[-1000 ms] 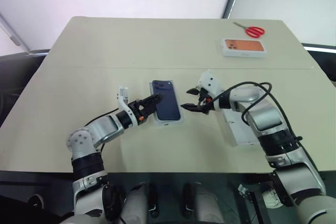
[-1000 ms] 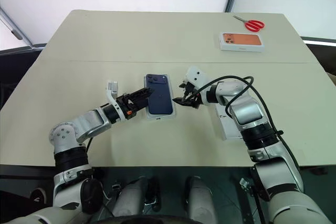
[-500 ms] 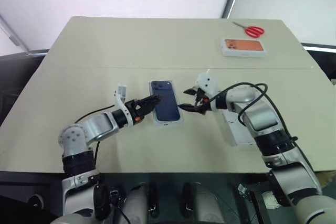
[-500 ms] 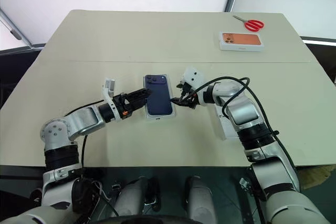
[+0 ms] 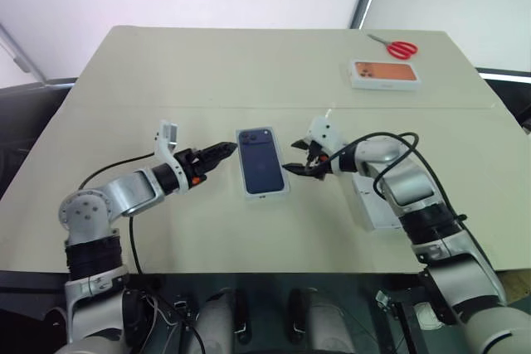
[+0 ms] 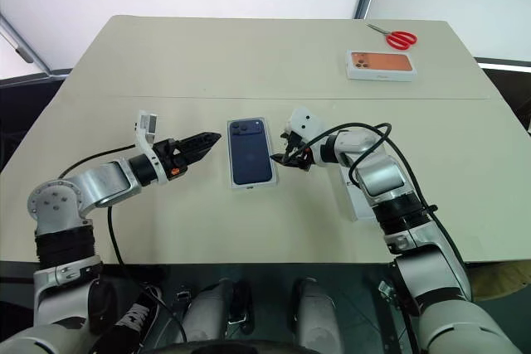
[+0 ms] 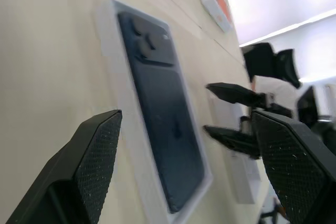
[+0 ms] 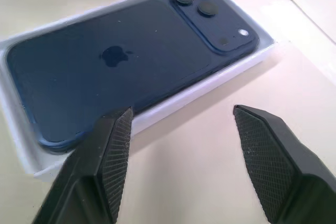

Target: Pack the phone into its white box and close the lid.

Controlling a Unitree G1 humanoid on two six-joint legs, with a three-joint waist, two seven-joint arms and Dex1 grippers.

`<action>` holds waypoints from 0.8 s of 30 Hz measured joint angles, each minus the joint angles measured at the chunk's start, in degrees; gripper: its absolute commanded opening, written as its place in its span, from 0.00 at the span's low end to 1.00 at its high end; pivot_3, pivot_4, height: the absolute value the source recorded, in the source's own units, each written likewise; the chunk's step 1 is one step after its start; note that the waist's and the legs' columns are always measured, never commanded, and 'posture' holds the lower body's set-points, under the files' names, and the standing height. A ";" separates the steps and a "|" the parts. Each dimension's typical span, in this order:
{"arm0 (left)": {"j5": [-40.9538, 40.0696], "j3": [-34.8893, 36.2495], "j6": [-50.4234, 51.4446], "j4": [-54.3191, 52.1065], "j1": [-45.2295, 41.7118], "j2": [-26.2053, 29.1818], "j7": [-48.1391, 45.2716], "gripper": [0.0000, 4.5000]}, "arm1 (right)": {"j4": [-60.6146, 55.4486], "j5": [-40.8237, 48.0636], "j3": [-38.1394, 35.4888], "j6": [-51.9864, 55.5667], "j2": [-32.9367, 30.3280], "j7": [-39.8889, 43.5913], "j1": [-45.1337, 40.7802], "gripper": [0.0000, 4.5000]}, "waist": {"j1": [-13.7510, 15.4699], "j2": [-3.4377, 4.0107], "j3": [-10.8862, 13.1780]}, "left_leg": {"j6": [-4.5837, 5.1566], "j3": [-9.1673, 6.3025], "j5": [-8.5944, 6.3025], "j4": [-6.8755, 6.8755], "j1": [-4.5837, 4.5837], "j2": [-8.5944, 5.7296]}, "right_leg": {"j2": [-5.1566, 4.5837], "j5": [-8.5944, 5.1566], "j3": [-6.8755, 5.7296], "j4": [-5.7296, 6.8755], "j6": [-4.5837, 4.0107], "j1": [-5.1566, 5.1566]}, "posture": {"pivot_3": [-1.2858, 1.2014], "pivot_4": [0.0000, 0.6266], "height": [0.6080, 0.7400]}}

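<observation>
We see phone (image 5: 261,169) lying back-up inside white box (image 5: 284,191), mid-table (image 5: 249,72). Left gripper (image 5: 222,149) near box's left side, fingers apart, empty. Right gripper (image 5: 297,156) just beside box's right side, fingers apart, empty. Lid (image 5: 377,205) near table's front-right edge.

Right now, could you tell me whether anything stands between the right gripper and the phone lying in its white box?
Nothing visible does. The right gripper hangs open just beside the white box, with only bare table between its fingers and the phone.
</observation>
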 measured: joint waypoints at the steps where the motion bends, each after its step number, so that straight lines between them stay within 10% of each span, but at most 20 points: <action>1: 1.40 -0.66 -0.54 0.01 0.00 0.44 -0.62 0.64 | 0.75 -0.46 -0.01 -0.40 -0.06 -0.31 -0.29 0.31 | 0.04 0.00 0.00 | -0.01 0.00 0.00 0.00 0.00 0.00 | 0.00 0.00 -0.01 0.00 0.00 0.00 | 0.52 0.24 0.98; 4: 5.33 -2.33 -2.62 0.01 -0.02 0.97 -2.69 0.29 | 2.06 -1.38 -0.02 -1.94 -0.18 -0.71 -0.49 0.00 | 0.00 0.00 0.00 | -0.01 0.01 -0.01 -0.01 -0.01 0.00 | -0.02 0.00 -0.01 0.00 0.00 -0.01 | 0.52 0.24 0.98; 7: 9.74 -4.70 -4.72 0.24 -0.09 0.96 -4.31 0.01 | 2.64 -2.41 0.15 -3.46 -0.14 -1.18 -0.41 0.00 | -0.07 0.01 0.00 | -0.01 0.01 0.00 -0.01 0.00 0.01 | -0.02 0.00 0.00 0.00 0.00 -0.01 | 0.52 0.24 0.98; 24: 31.27 -16.18 -14.19 7.41 -5.01 -7.44 -13.29 0.01 | -2.84 -5.60 2.08 -2.70 0.99 -3.22 5.98 0.00 | 0.47 0.05 -0.04 | 0.06 0.03 0.06 0.02 0.01 -0.05 | -0.07 0.00 -0.07 0.02 0.01 0.07 | 0.52 0.24 0.98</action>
